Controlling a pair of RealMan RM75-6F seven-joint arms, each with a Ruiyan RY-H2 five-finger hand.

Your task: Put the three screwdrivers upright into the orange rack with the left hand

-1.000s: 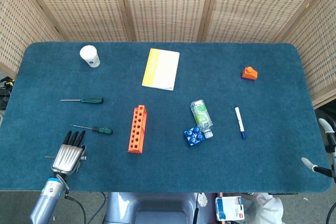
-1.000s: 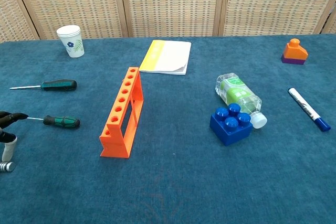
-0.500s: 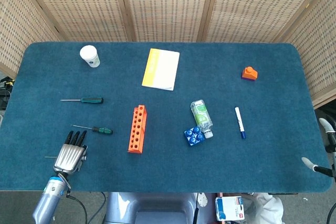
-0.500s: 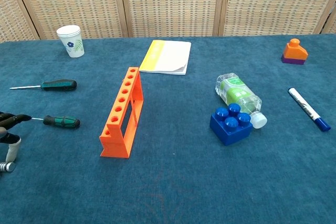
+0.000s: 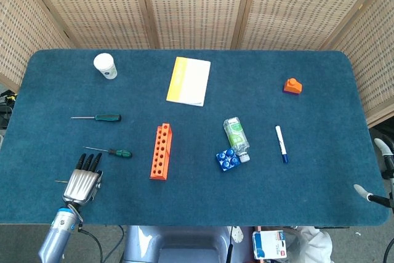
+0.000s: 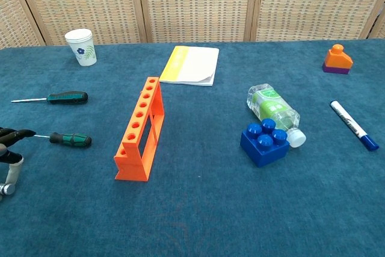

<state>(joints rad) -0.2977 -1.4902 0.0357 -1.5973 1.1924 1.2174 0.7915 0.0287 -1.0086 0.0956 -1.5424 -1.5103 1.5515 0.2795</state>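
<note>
- The left hand [image 5: 83, 178] sits low near the front left corner of the surface [image 5: 203, 201], fingers stretched forward and apart, with a thin shaft sticking out to its left. That may be the third screwdriver under the palm; whether the hand grips it I cannot tell.
- The near screwdriver [image 5: 111, 151] lies flat just beyond the fingertips [image 5: 90, 162], handle toward the orange rack [image 5: 161, 151]. The far screwdriver [image 5: 98, 117] lies flat further back, near the left edge.
- The rack stands just right of the near screwdriver, all holes empty, so no tool is placed yet.
- The right hand [image 5: 377, 173] hangs off the right edge and shows only in part; its state is unclear.
- Risks: the thin tools lie flush on the soft cloth, so fingers may slide over one or roll it away.
- The rack looks light and narrow; a tilted insertion could tip or shove it.
</note>
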